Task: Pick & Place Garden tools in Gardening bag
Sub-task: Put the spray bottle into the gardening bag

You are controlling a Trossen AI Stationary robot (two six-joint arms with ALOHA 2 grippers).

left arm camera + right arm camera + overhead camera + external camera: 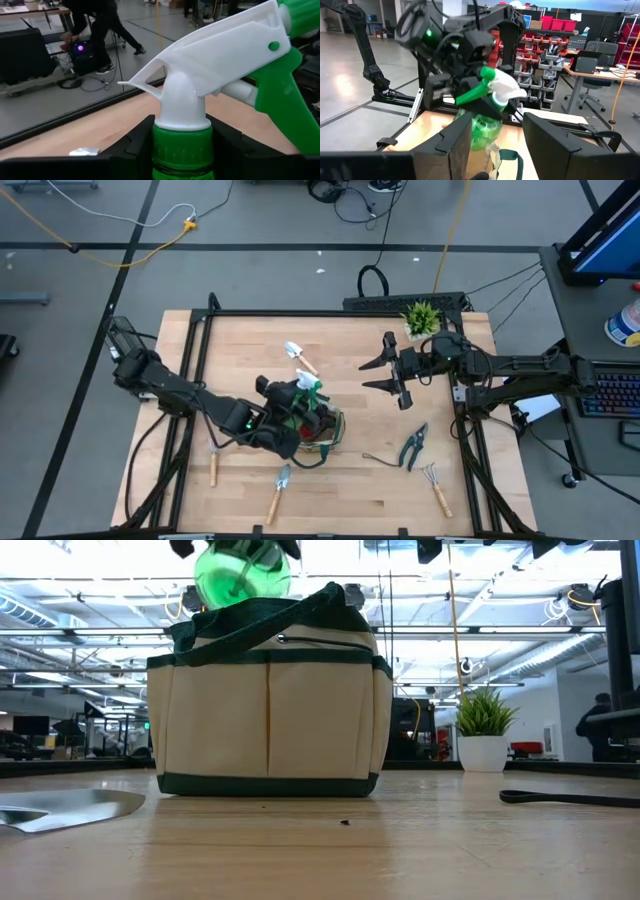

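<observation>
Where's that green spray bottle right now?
The left gripper holds the green spray bottle by its neck, just above the open gardening bag at mid-table, left of the waiting right gripper.

potted plant (422, 317), keyboard (610, 392), wooden table (340, 490)
</observation>
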